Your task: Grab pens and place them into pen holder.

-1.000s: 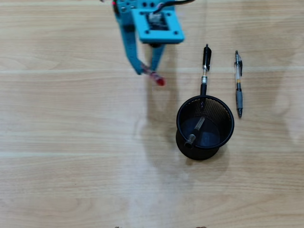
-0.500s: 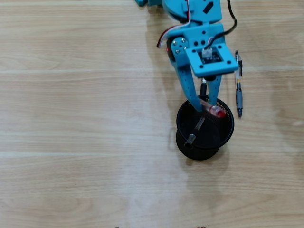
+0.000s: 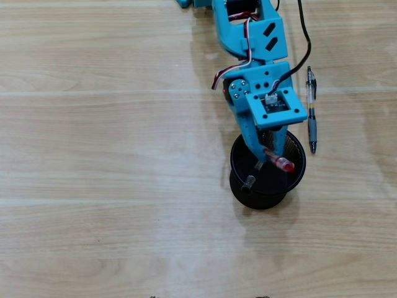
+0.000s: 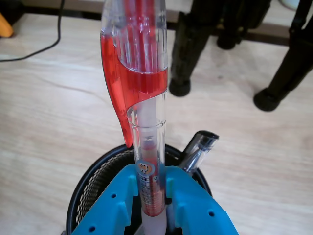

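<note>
A black mesh pen holder (image 3: pixel 298 162) stands on the wooden table; its rim also shows in the wrist view (image 4: pixel 98 171). My blue gripper (image 3: pixel 268 155) hovers over it, shut on a red pen (image 3: pixel 280 161). In the wrist view the red pen (image 4: pixel 142 83) stands up between my gripper (image 4: pixel 154 196), its clip end away from me. A black-capped pen (image 4: pixel 198 147) leans inside the holder, also visible from overhead (image 3: pixel 249 182). A clear pen (image 3: pixel 311 112) lies on the table to the right of my arm.
A black cable (image 3: pixel 304 37) runs down the arm near the clear pen. In the wrist view black stand legs (image 4: pixel 183 54) and another one (image 4: pixel 283 73) rest on the table beyond the holder, and a thin cable (image 4: pixel 44 46) lies at the left.
</note>
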